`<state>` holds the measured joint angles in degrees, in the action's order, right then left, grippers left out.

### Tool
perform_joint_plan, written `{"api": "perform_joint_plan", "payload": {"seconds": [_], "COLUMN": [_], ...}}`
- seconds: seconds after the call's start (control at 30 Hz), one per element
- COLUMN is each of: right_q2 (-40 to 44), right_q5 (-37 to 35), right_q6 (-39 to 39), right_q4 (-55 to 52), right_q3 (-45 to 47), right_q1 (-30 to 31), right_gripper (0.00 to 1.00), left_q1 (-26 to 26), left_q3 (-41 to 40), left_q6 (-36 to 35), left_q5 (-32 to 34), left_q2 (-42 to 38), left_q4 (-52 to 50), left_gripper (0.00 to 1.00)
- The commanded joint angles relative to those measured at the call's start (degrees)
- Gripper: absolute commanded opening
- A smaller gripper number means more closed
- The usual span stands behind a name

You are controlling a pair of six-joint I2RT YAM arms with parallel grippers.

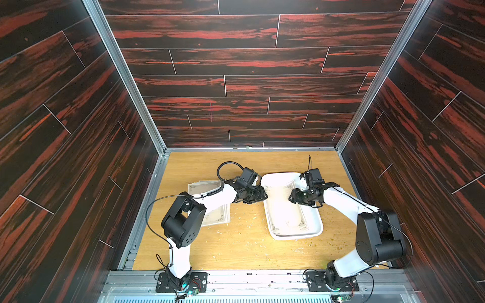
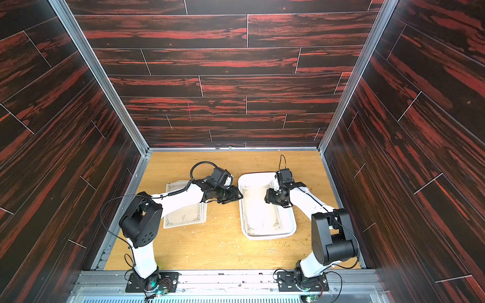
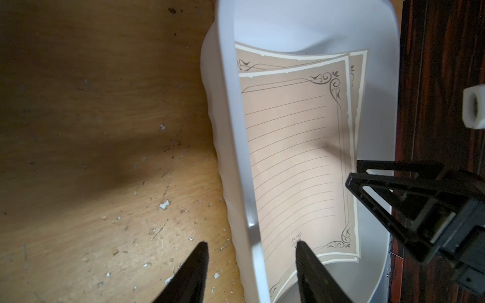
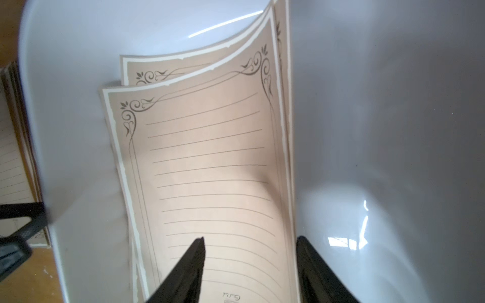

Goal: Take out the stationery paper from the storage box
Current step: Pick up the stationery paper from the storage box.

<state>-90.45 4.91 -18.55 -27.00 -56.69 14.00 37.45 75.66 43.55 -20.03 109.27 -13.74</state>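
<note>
Two piles in both top views: stationery paper (image 1: 283, 217) inside the storage box (image 1: 296, 237) toward the right of the counter (image 1: 236, 249), and a loose pile (image 1: 217, 216) fanned on bare wood, half hidden under the left arm. Left claw (image 1: 263, 196) at the box rim facing that pile. Right claw (image 1: 291, 198) over the boxed sheets, covering their far part.

Left wrist: left claw (image 3: 252, 243) open, straddling the rim, one finger outside and one inside, holding nothing; finger roots cut off.

Right wrist: right claw (image 4: 249, 238) open around the top sheets' lifted long edge, not pinched; contact hard to judge.
</note>
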Motion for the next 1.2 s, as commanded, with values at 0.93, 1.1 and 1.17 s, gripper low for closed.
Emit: {"api": "perform_joint_plan", "payload": {"seconds": [0.93,1.1,1.17], "right_q2": [-1.42,-0.70,-0.31], "right_q5": [-3.24,-3.05,-3.06], "right_q6": [-2.48,-2.21,-2.25], "right_q4": [-4.45,-5.33,-5.49], "right_q3": [6.15,5.89,5.80], "right_q1": [-0.19,-0.19,-0.15], "right_gripper": [0.69,0.77,0.77], "left_q1": [0.09,0.08,0.07], "left_q3": [0.98,0.98,0.97], "left_q6": [0.31,0.14,0.18], "left_q5": [-0.66,-0.56,-0.63], "left_q2": [-0.03,-0.04,-0.03], "left_q4": [-1.39,-1.38,-1.38], "left_gripper": [0.56,0.56,0.56]}}
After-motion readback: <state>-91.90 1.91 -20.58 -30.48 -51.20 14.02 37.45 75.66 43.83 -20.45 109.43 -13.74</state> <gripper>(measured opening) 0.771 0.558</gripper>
